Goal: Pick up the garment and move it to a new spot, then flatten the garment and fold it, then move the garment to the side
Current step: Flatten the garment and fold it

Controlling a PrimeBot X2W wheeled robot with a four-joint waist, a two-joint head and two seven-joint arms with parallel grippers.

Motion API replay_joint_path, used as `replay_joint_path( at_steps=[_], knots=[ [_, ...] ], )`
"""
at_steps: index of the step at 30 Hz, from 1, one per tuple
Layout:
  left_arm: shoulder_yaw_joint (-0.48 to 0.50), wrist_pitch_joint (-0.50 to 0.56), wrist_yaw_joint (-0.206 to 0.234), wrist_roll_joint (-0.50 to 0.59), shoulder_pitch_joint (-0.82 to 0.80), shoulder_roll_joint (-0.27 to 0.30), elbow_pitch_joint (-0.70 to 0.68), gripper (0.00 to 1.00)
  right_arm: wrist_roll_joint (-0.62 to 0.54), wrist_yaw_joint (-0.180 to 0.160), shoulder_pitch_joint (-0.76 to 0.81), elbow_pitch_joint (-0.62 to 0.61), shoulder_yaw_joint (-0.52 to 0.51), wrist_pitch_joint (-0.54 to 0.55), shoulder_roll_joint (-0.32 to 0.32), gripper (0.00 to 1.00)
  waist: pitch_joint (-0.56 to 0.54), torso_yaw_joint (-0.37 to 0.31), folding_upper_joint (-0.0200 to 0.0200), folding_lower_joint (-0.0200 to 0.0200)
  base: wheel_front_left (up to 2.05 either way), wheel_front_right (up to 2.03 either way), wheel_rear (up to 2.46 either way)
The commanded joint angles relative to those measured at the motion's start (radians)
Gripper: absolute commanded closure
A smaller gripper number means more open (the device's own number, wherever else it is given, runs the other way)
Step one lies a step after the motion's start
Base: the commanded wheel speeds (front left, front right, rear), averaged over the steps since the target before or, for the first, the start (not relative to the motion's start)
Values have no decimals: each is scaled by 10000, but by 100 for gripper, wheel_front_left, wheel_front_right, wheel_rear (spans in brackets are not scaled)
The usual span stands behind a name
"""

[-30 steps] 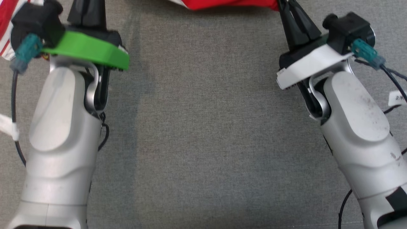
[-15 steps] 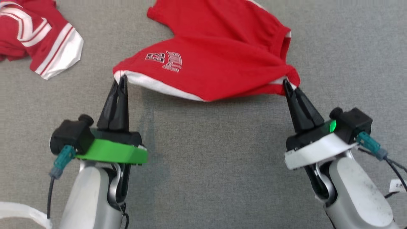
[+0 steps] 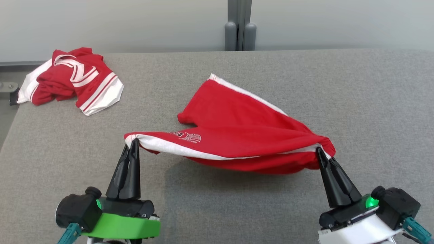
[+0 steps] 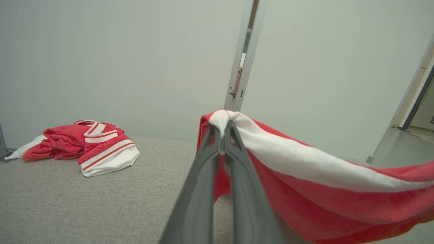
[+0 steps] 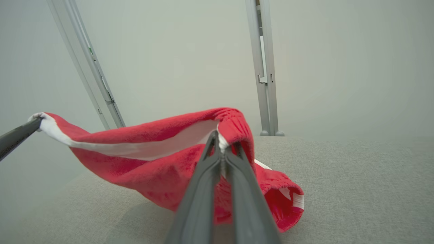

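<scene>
Near side of the grey post (image 3: 239, 34), toward the robot: the garment (image 3: 237, 135), red with a white band and a small white-outlined print, hangs stretched between both tools. Its middle sags and its far part lies on the grey fabric tabletop (image 3: 356, 101). Nearer than the post and to its left, the left tool (image 3: 133, 143) pinches the white-banded corner, fingers pressed together. Nearer and to the post's right, the right tool (image 3: 318, 151) is clamped on the bunched opposite corner. Well left of the post, a crumpled red top (image 3: 73, 79) with white, red-striped sleeves lies apart from the garment.
</scene>
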Motion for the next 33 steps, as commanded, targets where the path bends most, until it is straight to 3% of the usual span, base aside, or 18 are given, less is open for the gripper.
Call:
replay_joint_path(
  at_steps=[1,7,16,24,33],
  knots=[
    [10,81,76,41,297,117,-265,100,-119,-9,349,-248,-66,-26,-105,100,-393,53,-1,1,0,0,0],
    [-122,892,202,-132,888,266,-853,100,238,-8,1106,-559,403,464,-436,100,-182,-85,-1,1,0,0,0],
    [29,1189,92,-370,67,511,511,100,1007,-5,606,1082,777,246,-87,100,427,-422,-1,1,0,0,0],
    [-389,1521,-219,-229,-2748,840,2576,100,1090,-5,-519,2301,454,37,341,100,1445,-836,-1,1,0,0,0],
    [-1211,2183,-417,-306,-6351,1080,5925,100,940,-5,-1887,3148,335,-26,840,100,2729,-1609,-1,1,0,0,0]
  ],
)
